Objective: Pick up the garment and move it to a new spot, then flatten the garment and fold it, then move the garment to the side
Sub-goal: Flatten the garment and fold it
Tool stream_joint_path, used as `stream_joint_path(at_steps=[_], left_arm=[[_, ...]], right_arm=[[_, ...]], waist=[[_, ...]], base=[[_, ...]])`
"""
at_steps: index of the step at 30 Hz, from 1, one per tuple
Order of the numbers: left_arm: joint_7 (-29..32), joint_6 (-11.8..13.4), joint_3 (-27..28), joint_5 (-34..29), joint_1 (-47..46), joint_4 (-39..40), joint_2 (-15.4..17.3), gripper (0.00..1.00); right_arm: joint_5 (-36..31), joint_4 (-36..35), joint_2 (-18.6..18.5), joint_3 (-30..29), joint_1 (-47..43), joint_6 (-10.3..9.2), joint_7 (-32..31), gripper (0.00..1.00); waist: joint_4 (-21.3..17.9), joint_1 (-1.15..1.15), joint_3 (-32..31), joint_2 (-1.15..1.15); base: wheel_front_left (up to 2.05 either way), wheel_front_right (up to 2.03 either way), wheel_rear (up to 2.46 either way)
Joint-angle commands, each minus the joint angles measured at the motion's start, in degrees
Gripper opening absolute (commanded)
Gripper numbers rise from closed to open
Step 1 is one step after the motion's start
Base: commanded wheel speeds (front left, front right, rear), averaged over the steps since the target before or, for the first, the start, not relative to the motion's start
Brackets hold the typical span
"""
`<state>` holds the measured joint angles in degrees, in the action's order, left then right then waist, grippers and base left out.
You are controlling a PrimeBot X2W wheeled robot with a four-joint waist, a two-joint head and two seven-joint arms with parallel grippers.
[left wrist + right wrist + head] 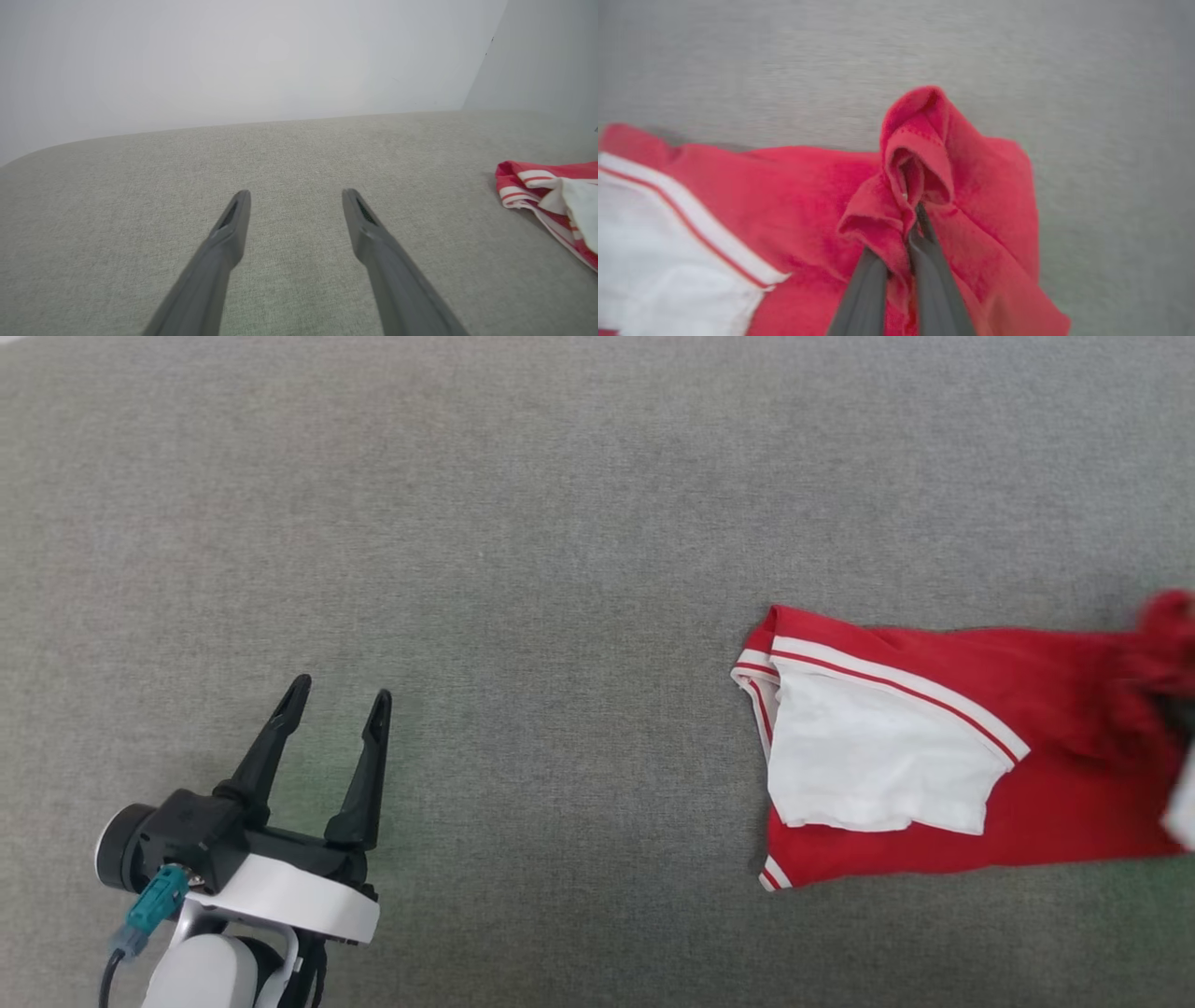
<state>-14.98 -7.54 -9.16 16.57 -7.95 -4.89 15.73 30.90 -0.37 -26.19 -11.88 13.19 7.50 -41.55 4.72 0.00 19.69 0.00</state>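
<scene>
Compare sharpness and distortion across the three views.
Head view: crisp, but the soft red fabric shirt with white sleeve panels smears at the right edge. Left wrist view: sharp; the far edge of the grey fabric surface looks bowed. Right wrist view: soft, streaked around the shut right gripper.

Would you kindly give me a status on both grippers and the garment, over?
Left gripper open, holding nothing, apart from the garment. Right gripper shut on a bunched red fold of it. Garment rumpled on the grey surface; no obstacle seen.
</scene>
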Motion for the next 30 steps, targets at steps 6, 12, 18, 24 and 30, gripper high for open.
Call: stream_joint_path(at_steps=[6,12,18,24,30], left_arm=[[-0.29,0.15,-0.13,0.14,-0.85,-1.05,-0.75,1.00],[-0.29,0.15,-0.59,0.37,-1.58,-1.30,-1.46,1.00],[-0.29,0.15,-0.89,0.95,-2.67,-2.04,-2.22,1.00],[-0.29,0.15,-1.28,1.24,-3.21,-2.64,-2.44,1.00],[-0.29,0.15,-0.54,1.83,-1.81,-3.40,-2.16,1.00]], right_arm=[[-0.24,-12.14,0.95,12.78,-0.64,-0.03,-4.80,0.00],[-0.68,-14.74,2.02,20.97,2.22,-0.03,-6.13,0.00],[-1.08,-11.43,2.69,28.57,5.54,-0.03,-5.60,0.00],[-0.80,-6.78,2.73,32.05,7.00,-0.03,-4.07,0.00],[-0.04,-3.64,2.77,32.14,7.34,-0.03,0.61,1.00]], waist=[[1.97,0.00,-0.13,0.00],[3.57,0.00,0.33,0.00],[5.07,0.00,0.80,0.00],[5.91,0.00,0.75,0.00],[4.71,0.00,-1.11,0.00]], base=[[0.00,0.00,0.00],[0.00,0.00,0.00],[0.00,0.00,0.00],[0.00,0.00,0.00],[0.00,0.00,0.00]])
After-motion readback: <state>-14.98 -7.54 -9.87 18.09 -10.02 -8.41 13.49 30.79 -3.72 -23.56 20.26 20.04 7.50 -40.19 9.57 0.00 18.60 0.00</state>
